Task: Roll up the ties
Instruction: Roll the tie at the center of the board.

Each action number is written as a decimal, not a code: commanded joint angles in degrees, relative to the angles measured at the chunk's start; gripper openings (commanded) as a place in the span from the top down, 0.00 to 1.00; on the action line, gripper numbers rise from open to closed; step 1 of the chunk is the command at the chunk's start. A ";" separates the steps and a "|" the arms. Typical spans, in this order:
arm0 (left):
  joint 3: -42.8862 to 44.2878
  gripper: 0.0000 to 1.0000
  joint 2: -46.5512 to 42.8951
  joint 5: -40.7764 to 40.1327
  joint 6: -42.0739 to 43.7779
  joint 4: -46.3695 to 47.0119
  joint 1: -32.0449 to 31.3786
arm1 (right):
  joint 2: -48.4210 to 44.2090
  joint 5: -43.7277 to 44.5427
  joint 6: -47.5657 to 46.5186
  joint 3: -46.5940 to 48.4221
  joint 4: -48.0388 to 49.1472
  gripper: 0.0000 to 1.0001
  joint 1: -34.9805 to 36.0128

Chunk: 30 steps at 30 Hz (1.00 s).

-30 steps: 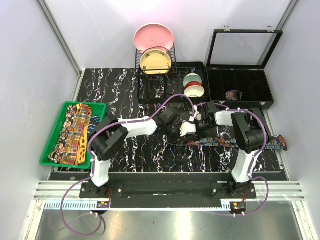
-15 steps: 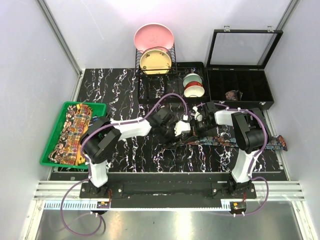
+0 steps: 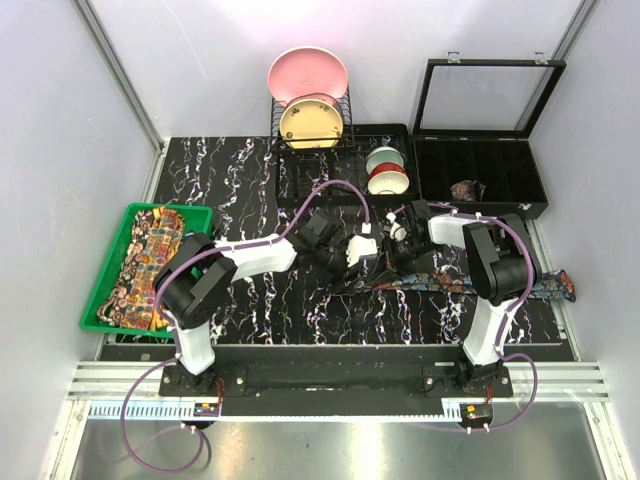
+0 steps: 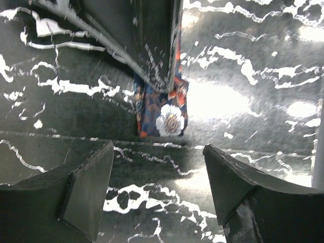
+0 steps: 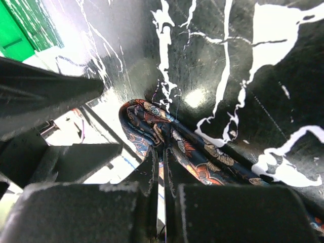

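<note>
A dark blue-brown tie [image 3: 470,284] with reddish motifs lies flat along the front right of the black marble table [image 3: 230,180]. Its folded left end [image 5: 152,119] is pinched by my right gripper [image 5: 163,152], which is shut on the fabric. In the left wrist view that same tie end [image 4: 162,114] shows just beyond my left gripper [image 4: 157,187], which stands open and empty over the table, a little short of the fabric. From above, the left gripper [image 3: 352,268] and right gripper [image 3: 388,262] sit close together. More ties [image 3: 150,262], yellow-orange paisley, lie in the green tray [image 3: 98,290]. A rolled tie [image 3: 465,189] sits in the black box [image 3: 530,205].
A dish rack [image 3: 312,135] with a pink and a yellow plate stands at the back. Stacked bowls [image 3: 386,170] sit beside it. The box's lid [image 3: 488,95] stands open at the back right. Grey walls close in both sides.
My left gripper has opened, let go of the tie end and drawn back to the left. My right gripper has closed on the folded tie end.
</note>
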 commanded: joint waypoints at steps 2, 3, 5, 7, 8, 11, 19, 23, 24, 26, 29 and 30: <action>0.78 0.23 2.47 6.38 -4.96 8.41 0.04 | 5.09 5.77 -2.02 0.21 -2.04 1.00 -0.59; 0.52 0.23 2.82 6.82 -5.58 9.29 0.04 | 5.52 4.88 -1.84 0.21 -1.86 1.00 -0.59; -0.62 0.23 3.00 7.00 -6.81 11.47 0.12 | 7.02 3.82 -1.75 0.47 -1.51 1.00 -0.50; -1.76 0.23 2.22 7.34 -7.43 12.81 0.47 | 7.37 3.38 -1.06 -0.23 0.42 1.00 -0.42; -3.60 0.23 1.60 7.87 -8.47 13.94 0.82 | 7.11 2.51 0.69 -0.93 1.91 1.00 -0.50; -7.64 0.23 -2.07 10.86 -11.54 16.23 4.24 | 5.97 -0.14 7.20 -6.20 12.53 1.00 -0.33; -14.25 0.19 -9.56 14.91 -13.49 17.03 6.81 | 5.35 -1.82 10.74 -9.29 17.39 1.00 0.99; -14.52 0.19 -7.99 14.64 -11.21 18.61 7.15 | 5.44 2.93 9.85 -7.89 12.58 1.00 0.90; -14.34 0.19 -7.11 15.51 -10.86 18.96 7.24 | 5.62 4.94 9.59 -7.18 11.08 1.00 0.82; -13.46 0.19 -6.14 15.78 -8.76 19.32 7.07 | 7.02 6.88 7.83 -5.08 7.31 1.00 0.82; -11.53 0.22 -3.86 16.05 -5.42 19.32 6.19 | 8.34 9.62 6.60 -3.23 5.09 1.00 0.82; -11.00 0.23 -3.33 14.57 -4.19 18.88 5.84 | 8.52 9.97 6.86 -3.22 5.09 1.00 0.90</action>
